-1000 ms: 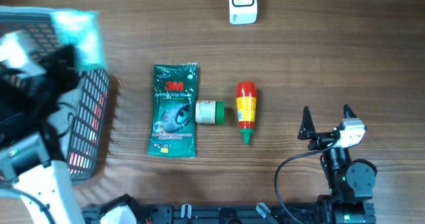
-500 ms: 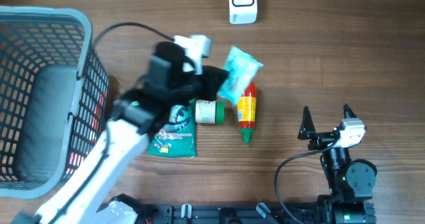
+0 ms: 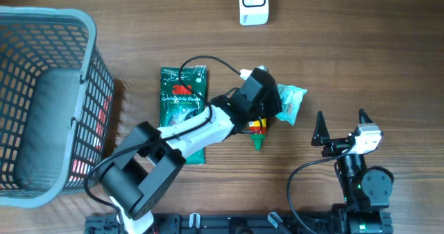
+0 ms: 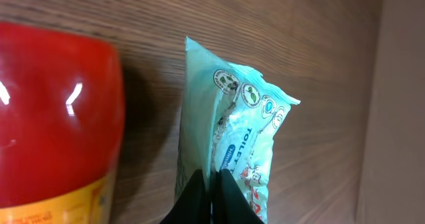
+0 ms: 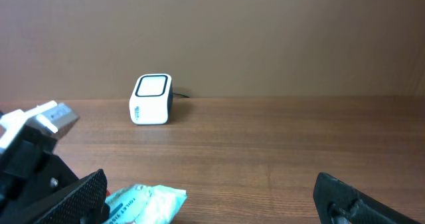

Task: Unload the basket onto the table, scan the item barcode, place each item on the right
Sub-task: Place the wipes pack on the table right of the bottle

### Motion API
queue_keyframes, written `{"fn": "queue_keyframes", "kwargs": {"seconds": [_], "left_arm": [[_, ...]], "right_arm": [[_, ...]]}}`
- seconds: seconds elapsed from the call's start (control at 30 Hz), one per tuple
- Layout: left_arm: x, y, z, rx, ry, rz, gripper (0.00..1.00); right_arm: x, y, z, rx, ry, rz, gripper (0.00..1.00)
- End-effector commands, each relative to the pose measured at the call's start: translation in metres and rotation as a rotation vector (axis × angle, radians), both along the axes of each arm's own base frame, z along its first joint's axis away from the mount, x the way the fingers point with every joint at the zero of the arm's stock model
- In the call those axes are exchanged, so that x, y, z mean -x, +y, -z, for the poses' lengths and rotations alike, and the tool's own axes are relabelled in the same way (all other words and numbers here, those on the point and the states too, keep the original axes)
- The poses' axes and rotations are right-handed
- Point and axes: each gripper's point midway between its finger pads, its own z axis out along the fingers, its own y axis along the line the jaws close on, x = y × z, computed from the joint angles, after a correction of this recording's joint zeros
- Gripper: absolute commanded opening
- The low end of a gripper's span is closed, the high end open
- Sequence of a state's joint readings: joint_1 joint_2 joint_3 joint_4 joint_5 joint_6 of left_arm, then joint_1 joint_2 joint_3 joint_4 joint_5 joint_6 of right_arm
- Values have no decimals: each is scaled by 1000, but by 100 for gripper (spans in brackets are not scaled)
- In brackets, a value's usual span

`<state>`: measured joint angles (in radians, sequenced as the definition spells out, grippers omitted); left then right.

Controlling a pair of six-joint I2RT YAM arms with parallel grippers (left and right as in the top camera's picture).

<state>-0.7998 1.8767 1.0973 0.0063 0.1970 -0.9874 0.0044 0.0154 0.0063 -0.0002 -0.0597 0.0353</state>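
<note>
There is one grey wire basket [image 3: 41, 12], at the left edge of the overhead view. I count two flat packs: one green glove pack [image 3: 182, 88] left of centre and one pale blue packet [image 3: 290, 102] right of centre. There is a single bottle [image 3: 258, 142] at centre with a red top and green tip, mostly covered from above. One white scanner [image 3: 253, 1] stands at the top edge. There are two robot arms, the left arm [image 3: 187, 133] across the middle and the right arm [image 3: 361, 182] at lower right. Each carries one gripper, so two in all: the left gripper [image 3: 274, 109] and the right gripper [image 3: 340, 119].
</note>
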Motion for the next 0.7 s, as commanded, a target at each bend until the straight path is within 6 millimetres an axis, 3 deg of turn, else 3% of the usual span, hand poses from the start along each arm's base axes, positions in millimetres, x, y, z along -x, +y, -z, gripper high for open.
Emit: {"fn": "queue_keyframes", "kwargs": {"seconds": [0.0,0.1,0.13,0.27,0.4,0.43,0.53,0.6,0.67], "left_arm": [[-8,1,2,-22,-25,-89,4],[-13,26,16,-127,-13,-246,5],[-12,39,24,-154,35,-338,12],[-8,39,26,-152,55,-351,25],[-6,32,23,-140,43,-334,52],[-7,28,19,-137,16,-308,53],[-16,18,-8,-125,-106,-217,56],[-23,16,-40,-102,-183,-183,56],[-26,15,-84,-75,-288,-138,56]], "right_arm": [[0,2,-1,9,-7,-8,100],[0,2,-1,9,-7,-8,100],[0,2,-1,9,-7,-8,100],[0,2,-1,9,-7,-8,100],[0,2,-1,9,-7,-8,100],[0,2,-1,9,-7,-8,100],[0,2,-1,9,-7,-8,100],[0,2,-1,9,-7,-8,100],[0,2,-1,9,-7,-8,100]]}}
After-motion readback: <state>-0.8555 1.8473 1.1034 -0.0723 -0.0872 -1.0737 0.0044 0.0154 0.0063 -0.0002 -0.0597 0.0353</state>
